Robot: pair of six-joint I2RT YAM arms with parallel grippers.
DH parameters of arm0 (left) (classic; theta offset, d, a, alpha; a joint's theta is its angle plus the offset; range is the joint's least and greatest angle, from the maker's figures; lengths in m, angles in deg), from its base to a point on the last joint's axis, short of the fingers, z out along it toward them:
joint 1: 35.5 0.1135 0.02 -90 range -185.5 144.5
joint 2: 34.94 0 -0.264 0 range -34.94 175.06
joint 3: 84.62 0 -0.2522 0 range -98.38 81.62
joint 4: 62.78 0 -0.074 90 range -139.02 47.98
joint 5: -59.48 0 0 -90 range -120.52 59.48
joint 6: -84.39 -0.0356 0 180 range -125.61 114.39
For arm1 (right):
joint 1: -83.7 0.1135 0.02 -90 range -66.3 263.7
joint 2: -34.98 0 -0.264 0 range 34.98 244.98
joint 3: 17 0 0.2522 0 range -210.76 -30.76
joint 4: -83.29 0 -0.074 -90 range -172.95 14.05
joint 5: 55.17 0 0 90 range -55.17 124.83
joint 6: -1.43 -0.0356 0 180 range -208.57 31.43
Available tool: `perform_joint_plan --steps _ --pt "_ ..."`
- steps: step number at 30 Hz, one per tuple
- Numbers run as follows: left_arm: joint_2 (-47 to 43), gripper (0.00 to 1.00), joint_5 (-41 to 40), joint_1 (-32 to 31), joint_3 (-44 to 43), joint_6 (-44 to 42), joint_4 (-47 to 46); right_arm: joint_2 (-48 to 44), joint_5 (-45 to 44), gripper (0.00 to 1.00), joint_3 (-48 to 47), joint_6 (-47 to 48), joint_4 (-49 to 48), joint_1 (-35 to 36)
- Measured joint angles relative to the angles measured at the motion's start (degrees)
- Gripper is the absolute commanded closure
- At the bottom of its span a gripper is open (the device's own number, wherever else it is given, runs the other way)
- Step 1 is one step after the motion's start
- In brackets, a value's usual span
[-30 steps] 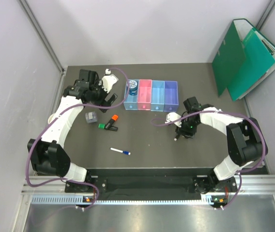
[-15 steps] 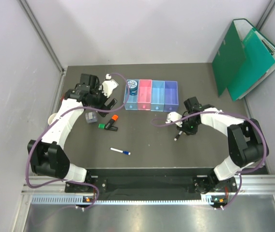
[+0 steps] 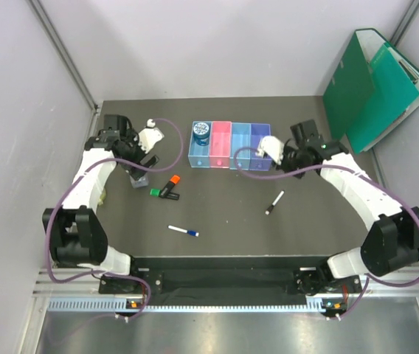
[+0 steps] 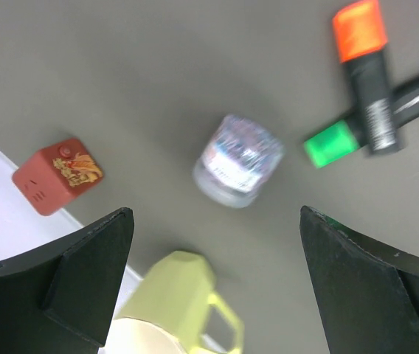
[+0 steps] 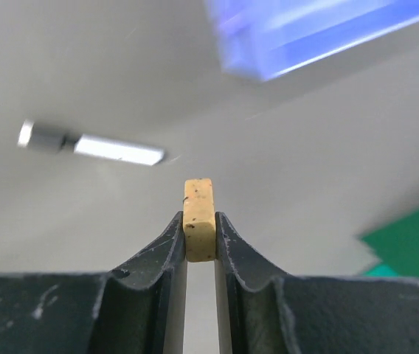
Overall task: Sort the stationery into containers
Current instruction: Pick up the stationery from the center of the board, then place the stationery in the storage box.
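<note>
Cup [image 4: 172, 295]: pale yellow, lying near the left edge of the table [image 3: 224, 214], handle showing in the left wrist view. A red cube [image 4: 57, 175] is sitting close by.
Left gripper [image 4: 213, 221]: hanging over the left part of the table, jaws spread wide and gripping nothing (a finger is framing each side of the wrist view).
Grey piece [image 4: 237, 161]: sitting on the table under that gripper, apart from both fingers.
Highlighters: the orange highlighter [image 4: 364, 66] is lying across the green highlighter [image 4: 333, 144], the two touching, just right of the grey piece.
Pen [image 3: 184, 231]: white with a blue cap, lying alone nearer the arm bases, well apart from the bins.
Bins [image 3: 230, 164]: four standing joined in a row at the far middle, running light blue, pink, light blue, purple-blue from the left.
Tape roll [image 3: 203, 133]: blue, sitting at the far end of the leftmost bin.
Marker [image 3: 274, 203]: black-and-white, lying tilted and loose on the table, on the near side of the purple-blue bin.
Right gripper [image 5: 200, 232]: hovering just right of the purple-blue bin, clamping the eraser.
Eraser [image 5: 199, 203]: tan and speckled, standing upright between the fingertips, off the table (its top is poking above them).
Folders [image 3: 372, 88]: green, leaning at the far right corner.
</note>
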Motion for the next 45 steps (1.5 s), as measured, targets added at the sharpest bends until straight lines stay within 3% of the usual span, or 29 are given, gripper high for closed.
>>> perform_joint_plan --steps 8,18,32,45 --pt "6.4 0.01 2.7 6.8 -4.4 -17.6 4.4 8.3 -0.6 0.95 -21.0 -10.8 -1.4 1.9" --pt "10.3 0.01 6.3 7.7 -8.0 -28.7 8.9 27.5 -2.3 0.95 -45.7 -15.1 -2.0 5.5" --pt "10.2 0.01 8.9 8.8 -0.3 -31.6 9.7 40.9 -4.7 0.95 -55.1 -16.2 -7.0 11.6" --pt "12.8 0.03 9.7 9.3 0.0 -31.0 6.4 47.9 -5.6 0.95 -60.8 -16.6 -11.3 14.1"
